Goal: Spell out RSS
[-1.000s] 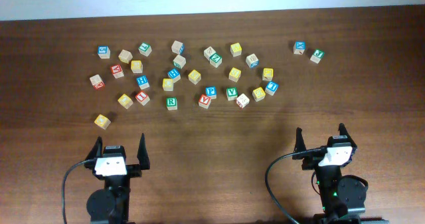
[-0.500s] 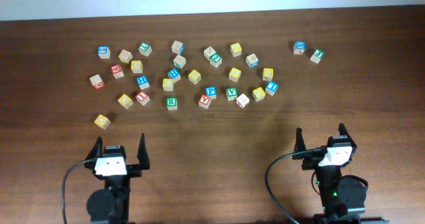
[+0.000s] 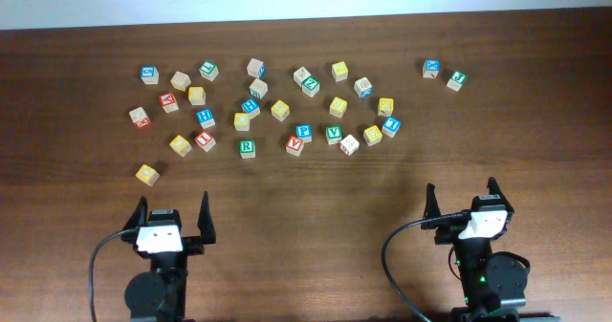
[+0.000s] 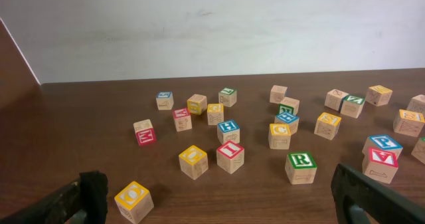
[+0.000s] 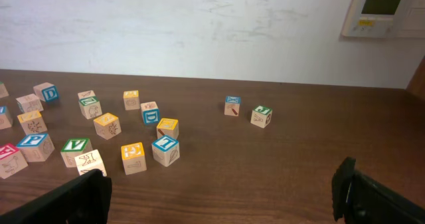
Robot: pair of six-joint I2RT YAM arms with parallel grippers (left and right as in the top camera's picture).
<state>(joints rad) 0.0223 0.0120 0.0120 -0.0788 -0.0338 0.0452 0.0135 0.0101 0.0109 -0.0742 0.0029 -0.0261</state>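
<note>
Wooden blocks (image 3: 279, 110) are lying scattered across the far half of a dark brown table (image 3: 316, 217), none of them lined up into a word. The R block (image 3: 247, 147), lettered in green, is sitting at the near edge of the scatter, letter up. It is lying left of a red block (image 3: 295, 143) and apart from it, and in the left wrist view it is showing plainly at lower right. Which blocks are carrying an S I cannot tell, the letters being too small. The left gripper (image 3: 173, 205) is hovering near the table's front edge with its jaws spread wide and nothing between them, well apart from the R block. A lone yellow block (image 3: 146, 174) is lying nearest to it, off to its left. The right gripper (image 3: 462, 188) is likewise hanging at the front, jaws wide apart and holding nothing, well short of every block. A blue block (image 3: 432, 68) and a green block (image 3: 456, 79) are sitting as a pair at the far right, away from the main scatter. A white wall panel (image 5: 382, 8) is showing in the right wrist view.
</note>
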